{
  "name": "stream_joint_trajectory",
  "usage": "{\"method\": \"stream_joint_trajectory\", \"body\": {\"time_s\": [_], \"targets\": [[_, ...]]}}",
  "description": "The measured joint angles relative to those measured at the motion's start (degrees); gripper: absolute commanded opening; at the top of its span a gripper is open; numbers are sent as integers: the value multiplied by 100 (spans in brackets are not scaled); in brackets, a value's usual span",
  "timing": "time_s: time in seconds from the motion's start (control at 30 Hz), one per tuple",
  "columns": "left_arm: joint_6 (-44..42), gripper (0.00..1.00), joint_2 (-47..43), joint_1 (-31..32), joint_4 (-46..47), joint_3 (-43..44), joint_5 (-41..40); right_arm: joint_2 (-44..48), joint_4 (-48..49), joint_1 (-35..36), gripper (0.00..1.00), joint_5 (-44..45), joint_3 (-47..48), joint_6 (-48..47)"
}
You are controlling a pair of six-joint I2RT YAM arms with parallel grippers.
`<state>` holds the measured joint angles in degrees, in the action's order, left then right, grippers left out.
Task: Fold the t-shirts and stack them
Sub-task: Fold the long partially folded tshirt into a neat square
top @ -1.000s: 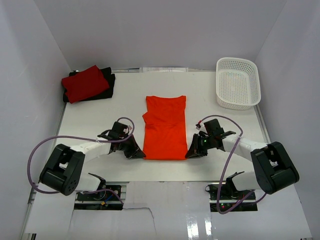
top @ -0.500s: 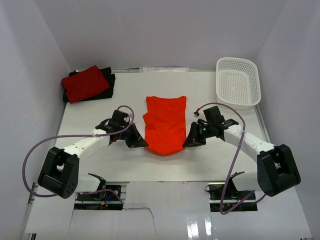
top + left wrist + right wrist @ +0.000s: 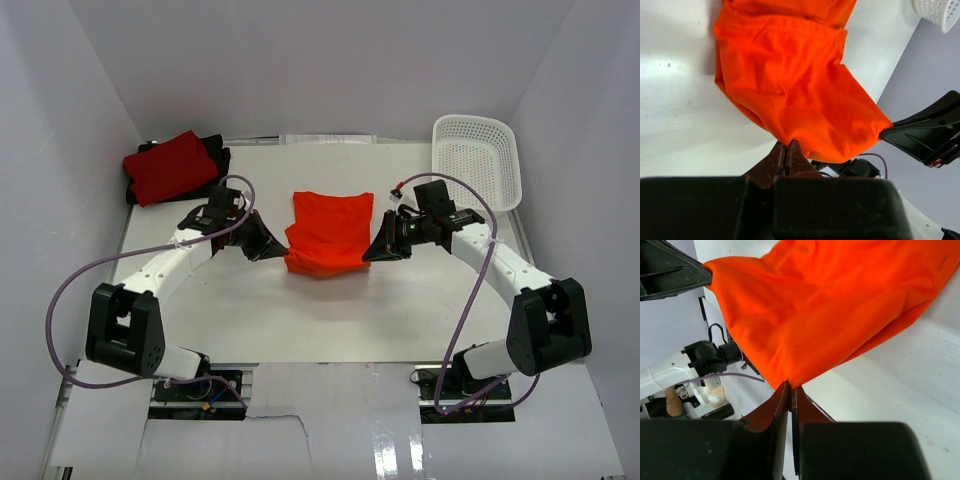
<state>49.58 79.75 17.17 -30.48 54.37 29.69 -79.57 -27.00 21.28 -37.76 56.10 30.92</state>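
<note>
Pinching the near corners of the orange t-shirt (image 3: 330,228), both grippers are closed tight on cloth. The left gripper (image 3: 272,247) has one corner at its tips and the right gripper (image 3: 378,250) has the opposite corner, so the held edge spans the gap between them. Beyond both sets of fingertips the rest of the shirt lies on the white table (image 3: 300,310), flat at its far edge and sagging in a rounded fold just under the held edge. The left wrist view shows that gripper's jaws meeting on a point of orange fabric, with the right gripper's black body facing them at the other end of the cloth. The right wrist view shows the mirror of this. Well off to the outer side of the left gripper, and farther out than its tips, a crimson t-shirt (image 3: 170,165) sits folded on top of a black t-shirt (image 3: 218,160). Outboard of the right gripper and beyond it stands a white perforated basket (image 3: 500,170), apart from the orange shirt. The left arm's purple cable (image 3: 65,300) loops out behind its wrist, away from the cloth
</note>
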Motion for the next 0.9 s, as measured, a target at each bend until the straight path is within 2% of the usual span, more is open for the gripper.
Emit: {"method": "stream_joint_trajectory", "body": {"time_s": [0.43,0.9], "targets": [[-433,0,1672,-94,-210,2114,11,-1220,-57,-295,8,-37,1655,-197],[-699,0,2782,-94,-461,3571,-151,-2033,-146,-566,8,-4,2354,-385]]}}
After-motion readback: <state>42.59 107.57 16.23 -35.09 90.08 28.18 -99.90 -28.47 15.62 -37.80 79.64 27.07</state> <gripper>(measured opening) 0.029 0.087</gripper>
